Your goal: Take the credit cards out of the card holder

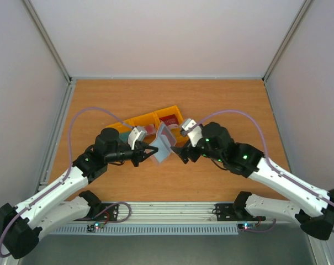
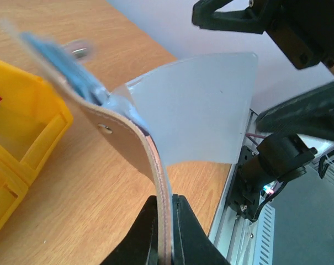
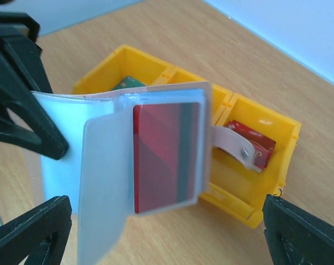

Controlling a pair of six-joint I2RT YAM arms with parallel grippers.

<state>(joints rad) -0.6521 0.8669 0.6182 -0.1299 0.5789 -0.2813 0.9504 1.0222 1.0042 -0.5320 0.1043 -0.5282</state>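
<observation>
My left gripper (image 1: 154,150) is shut on one edge of the card holder (image 1: 164,144) and holds it open above the table. In the left wrist view the gripper (image 2: 165,221) pinches the taupe outer flap (image 2: 122,149), with the pale blue-grey inside (image 2: 200,110) turned towards my right arm. My right gripper (image 1: 182,154) is open, just right of the holder and apart from it. In the right wrist view its gripper (image 3: 167,237) faces a pocket panel (image 3: 100,182) with a dark red card (image 3: 167,157) inside. A teal card (image 3: 128,84) shows behind the holder, in the tray.
A yellow three-compartment tray (image 1: 134,120) stands behind the holder, seen also in the right wrist view (image 3: 249,204). A red card-like item (image 3: 249,144) lies in one compartment. The holder's snap strap (image 3: 233,142) hangs over it. The table's metal front rail (image 1: 172,208) is near.
</observation>
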